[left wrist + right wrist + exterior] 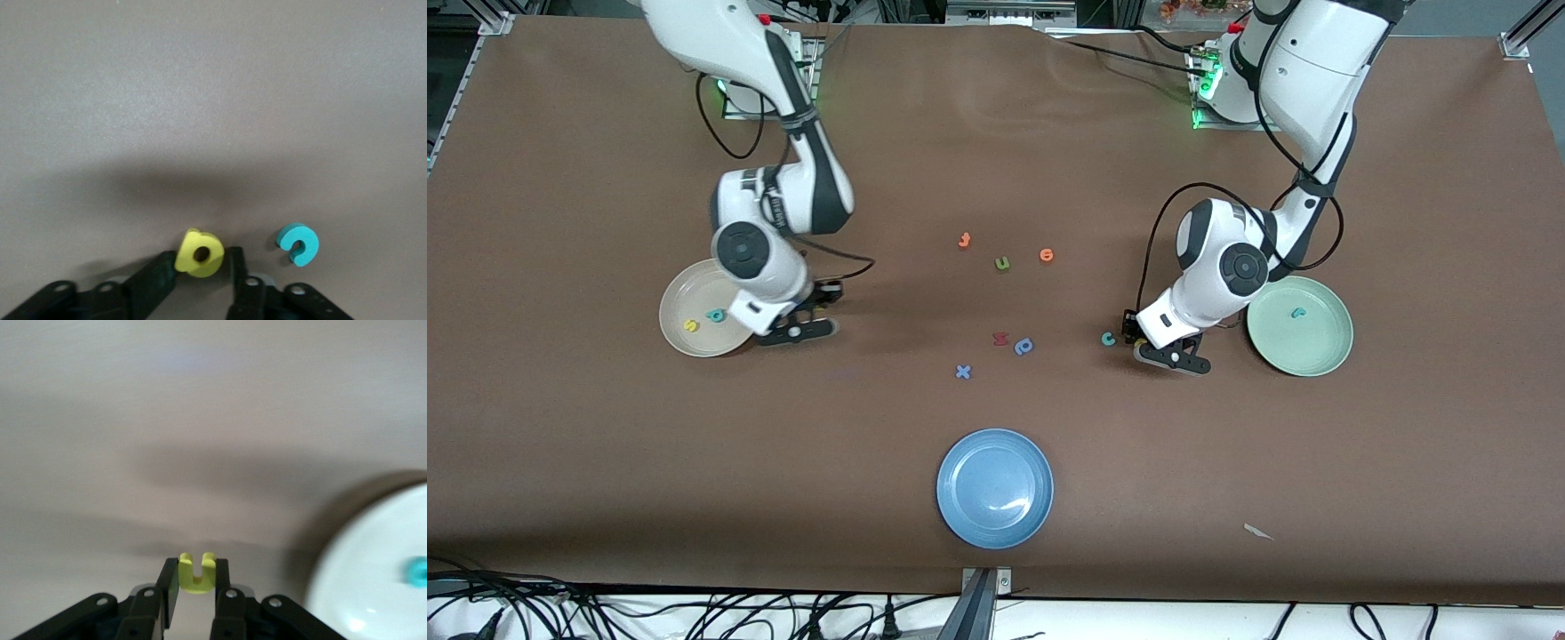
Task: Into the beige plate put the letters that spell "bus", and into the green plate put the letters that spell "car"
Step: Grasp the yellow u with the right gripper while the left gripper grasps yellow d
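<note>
the right gripper [192, 583] clamps the yellow u [197, 573] just beside the beige plate [680, 333]. the left gripper [200, 267] pinches the yellow a [199, 254] by the teal c [299, 243], near the green plate [1320, 351].

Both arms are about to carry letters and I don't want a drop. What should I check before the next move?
1. Right hand shut on the yellow u: ok.
2. Beige plate right beside the right hand, likely a short carry: ok.
3. Yellow s and teal b in the beige plate: ok.
4. Left hand has a firm hold on the yellow a: cannot tell.
5. Teal c in the green plate: not ok, it lies on the table beside the left hand.
6. Teal r in the green plate: ok.
</note>
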Controlling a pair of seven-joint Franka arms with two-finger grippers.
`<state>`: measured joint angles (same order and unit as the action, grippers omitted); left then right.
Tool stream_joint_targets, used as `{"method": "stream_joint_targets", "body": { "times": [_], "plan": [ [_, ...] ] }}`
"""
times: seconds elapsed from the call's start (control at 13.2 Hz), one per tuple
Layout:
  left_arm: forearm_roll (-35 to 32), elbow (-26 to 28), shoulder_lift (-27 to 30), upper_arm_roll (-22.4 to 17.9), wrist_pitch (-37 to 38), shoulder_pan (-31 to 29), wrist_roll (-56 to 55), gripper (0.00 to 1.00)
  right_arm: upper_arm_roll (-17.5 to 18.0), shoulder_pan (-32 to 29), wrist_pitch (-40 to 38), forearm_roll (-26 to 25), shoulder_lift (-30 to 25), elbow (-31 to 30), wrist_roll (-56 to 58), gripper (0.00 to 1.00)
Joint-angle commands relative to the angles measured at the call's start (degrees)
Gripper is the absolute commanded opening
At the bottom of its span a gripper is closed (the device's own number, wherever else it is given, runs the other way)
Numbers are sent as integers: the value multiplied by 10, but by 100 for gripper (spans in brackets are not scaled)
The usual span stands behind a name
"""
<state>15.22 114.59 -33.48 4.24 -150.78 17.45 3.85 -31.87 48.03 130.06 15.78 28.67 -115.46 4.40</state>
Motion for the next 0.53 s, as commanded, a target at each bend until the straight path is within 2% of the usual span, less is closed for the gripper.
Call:
{"method": "stream_joint_targets", "body": {
  "times": [0.0, 0.23, 0.3, 0.38, 0.45],
  "plan": [
    [-19, -6, -12, -17, -4, 7, 4, 31, -48, -17, -18, -6, 12, 7, 56, 19],
    [-34, -7, -7, -19, -3, 7, 3, 27, -64, -41, -18, -8, 27, 5, 66, 19],
    [-34, -6, -4, -19, 0, 6, 2, 22, -64, -53, -18, -8, 33, 5, 73, 20],
    [-34, -6, 5, -20, 3, 4, 2, 21, -63, -65, -17, -8, 38, 5, 82, 23],
    [-35, -6, 15, -22, 7, 0, 2, 19, -62, -66, -16, -6, 38, 6, 83, 67]
  ]
}}
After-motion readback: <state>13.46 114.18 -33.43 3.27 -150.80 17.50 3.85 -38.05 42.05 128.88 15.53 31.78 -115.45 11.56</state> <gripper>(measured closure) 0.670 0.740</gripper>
